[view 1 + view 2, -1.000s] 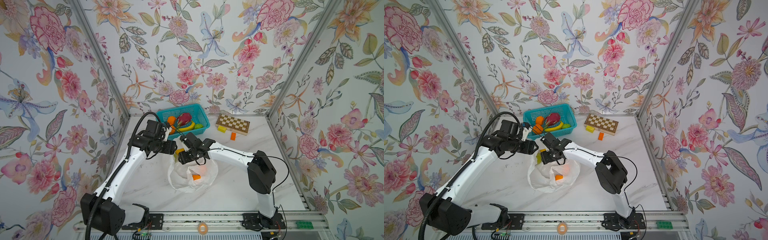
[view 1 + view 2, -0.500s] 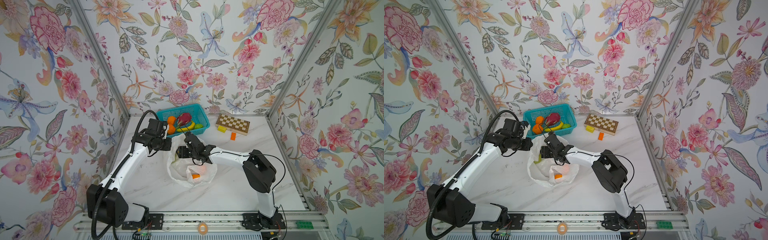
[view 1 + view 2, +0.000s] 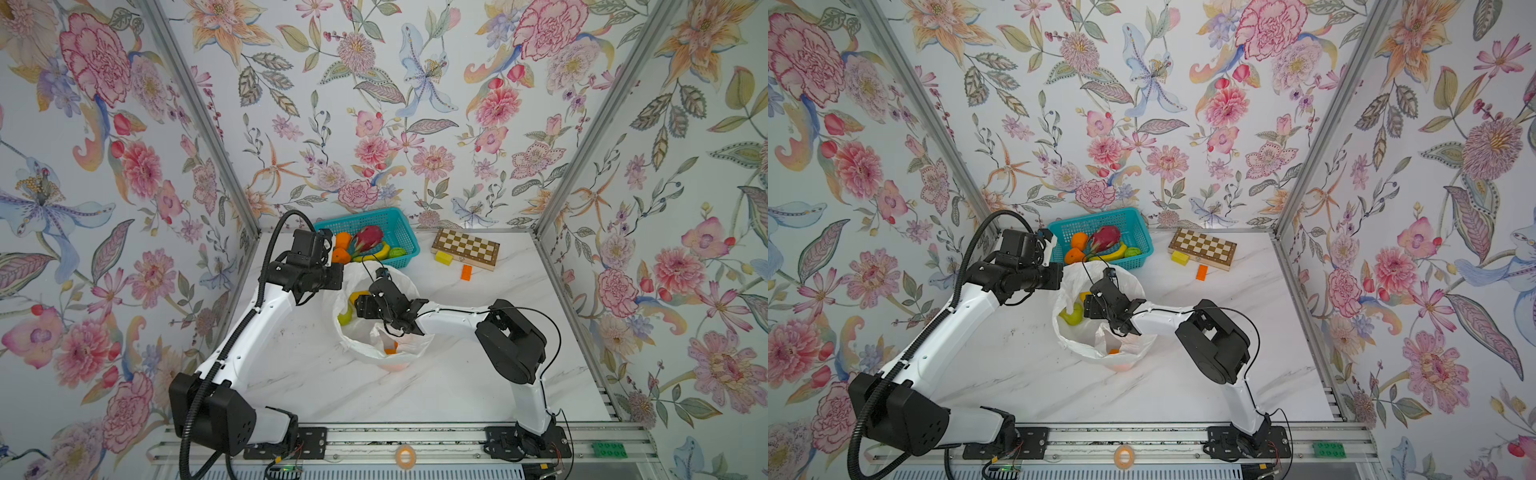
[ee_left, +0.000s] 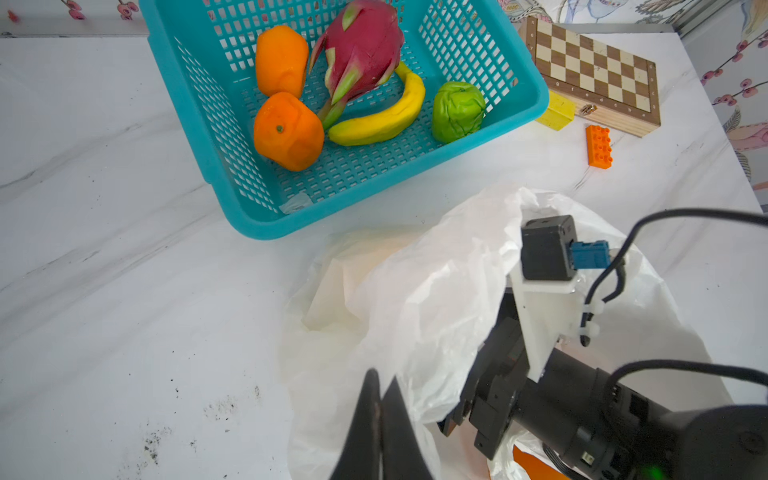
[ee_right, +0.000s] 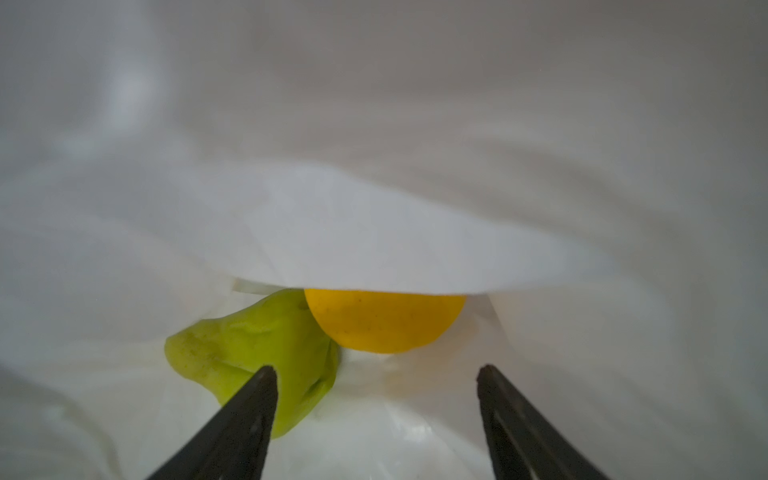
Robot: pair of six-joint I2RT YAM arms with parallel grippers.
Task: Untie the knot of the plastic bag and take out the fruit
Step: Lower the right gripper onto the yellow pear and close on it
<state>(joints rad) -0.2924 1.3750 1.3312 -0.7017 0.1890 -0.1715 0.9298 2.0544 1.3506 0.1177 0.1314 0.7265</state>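
The plastic bag lies open in the middle of the table; its knot does not show. My left gripper is at the bag's far-left rim, shut on a fold of the thin white plastic. My right gripper reaches inside the bag, open and holding nothing. Just ahead of its fingers lie a green fruit and a yellow round fruit, the latter half under a plastic fold. An orange piece shows at the bag's near side.
The teal basket behind the bag holds two oranges, a dragon fruit, a banana and a green fruit. A chessboard, a yellow block and an orange brick lie at the back right.
My left gripper has closed on the bag's rim. My right gripper has pushed deeper into the bag and opened wider.
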